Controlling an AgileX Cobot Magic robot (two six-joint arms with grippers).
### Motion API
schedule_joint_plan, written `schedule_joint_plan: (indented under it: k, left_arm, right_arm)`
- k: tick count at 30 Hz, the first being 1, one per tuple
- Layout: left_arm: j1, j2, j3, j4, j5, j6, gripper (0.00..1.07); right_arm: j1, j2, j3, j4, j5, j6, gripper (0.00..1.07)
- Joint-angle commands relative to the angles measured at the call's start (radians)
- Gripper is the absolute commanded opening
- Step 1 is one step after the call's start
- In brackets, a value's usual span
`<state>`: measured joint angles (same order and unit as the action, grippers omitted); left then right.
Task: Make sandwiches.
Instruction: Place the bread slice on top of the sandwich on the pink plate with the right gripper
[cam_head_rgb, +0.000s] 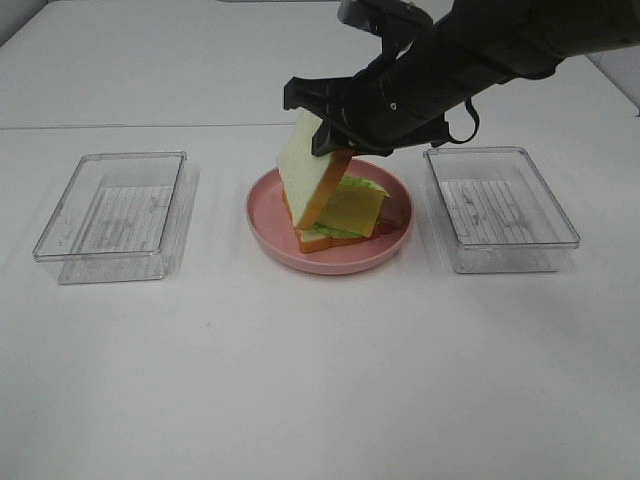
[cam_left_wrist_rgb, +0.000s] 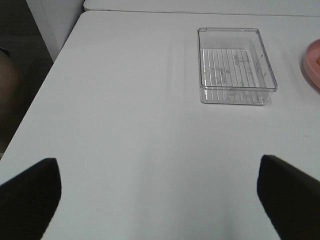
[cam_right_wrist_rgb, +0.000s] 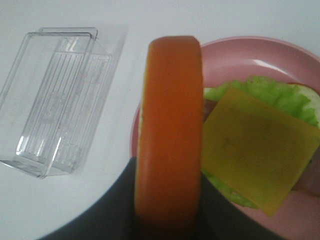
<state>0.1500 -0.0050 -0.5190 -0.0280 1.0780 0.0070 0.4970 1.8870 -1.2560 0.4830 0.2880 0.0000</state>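
The bread slice (cam_head_rgb: 312, 170) hangs steeply tilted, long axis near upright, its top end clamped in the right gripper (cam_head_rgb: 330, 128) above the pink plate (cam_head_rgb: 268, 222). Below the fingers, cheese (cam_head_rgb: 352, 208) and lettuce (cam_head_rgb: 322, 232) half hide the lower bread. The left gripper (cam_left_wrist_rgb: 159, 192) stands spread wide, its fingertips cut off.

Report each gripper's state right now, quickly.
Left gripper: open, holding nothing, over bare table.
Right gripper: shut on the top bread slice, held tilted over the pink plate.
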Motion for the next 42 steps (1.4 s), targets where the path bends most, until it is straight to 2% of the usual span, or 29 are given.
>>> schedule_joint_plan:
  k: [1, 11, 26, 27, 28, 30, 31, 32, 33, 34, 35, 36, 37, 38, 40, 42]
  left_arm:
    - [-0.006, -0.013, 0.003, -0.006, -0.004, -0.007, 1.0]
    - [-0.006, -0.013, 0.003, -0.006, -0.004, -0.007, 1.0]
    - [-0.006, -0.013, 0.003, -0.006, -0.004, -0.007, 1.0]
    - [-0.006, -0.013, 0.003, -0.006, -0.004, -0.007, 1.0]
    - [-0.006, -0.013, 0.003, -0.006, -0.004, -0.007, 1.0]
    - [-0.006, -0.013, 0.003, -0.006, -0.004, -0.007, 1.0]
    - [-0.006, -0.013, 0.003, -0.006, -0.004, -0.007, 1.0]
    - [-0.006, -0.013, 0.003, -0.006, -0.004, -0.007, 1.0]
    - [-0.006, -0.013, 0.003, -0.006, -0.004, -0.007, 1.0]
    - [-0.006, -0.013, 0.003, -0.006, -0.004, -0.007, 1.0]
    - [-0.006, -0.013, 0.003, -0.006, -0.004, -0.007, 1.0]
    - [-0.006, -0.013, 0.003, -0.006, -0.004, -0.007, 1.0]
    - [-0.006, -0.013, 0.003, -0.006, -0.004, -0.007, 1.0]
    - [-0.006, -0.013, 0.003, -0.006, -0.004, -0.007, 1.0]
    - [-0.006, -0.013, 0.003, -0.006, -0.004, -0.007, 1.0]
    - [-0.006, -0.013, 0.003, -0.006, -0.004, -0.007, 1.0]
  right_arm:
    - [0.002, 0.017, -0.006, 0.01, -0.019, 0.0, 0.0]
    - [0.001, 0.055, -0.006, 0.006, -0.085, 0.0, 0.0]
    - [0.001, 0.11, -0.006, 0.002, -0.083, 0.0, 0.0]
    - [0.001, 0.11, -0.006, -0.002, -0.086, 0.0, 0.05]
    - [0.001, 0.11, -0.006, -0.002, -0.086, 0.0, 0.05]
    - [0.001, 0.11, -0.006, -0.015, -0.086, 0.0, 0.28]
    - [0.001, 0.11, -0.006, -0.015, -0.086, 0.0, 0.28]
    - [0.001, 0.11, -0.006, -0.04, -0.09, 0.0, 0.5]
    - [0.001, 0.11, -0.006, -0.054, -0.092, 0.0, 0.63]
    - [0.001, 0.11, -0.006, -0.054, -0.092, 0.0, 0.63]
    - [0.001, 0.11, -0.006, -0.084, -0.104, 0.0, 0.82]
    - [0.001, 0.11, -0.006, -0.105, -0.111, 0.0, 0.88]
    - [0.001, 0.11, -0.006, -0.105, -0.111, 0.0, 0.88]
    - [0.001, 0.11, -0.006, -0.144, -0.124, 0.0, 0.93]
    - [0.001, 0.11, -0.006, -0.164, -0.131, 0.0, 0.93]
    - [0.001, 0.109, -0.006, -0.262, -0.142, 0.0, 0.93]
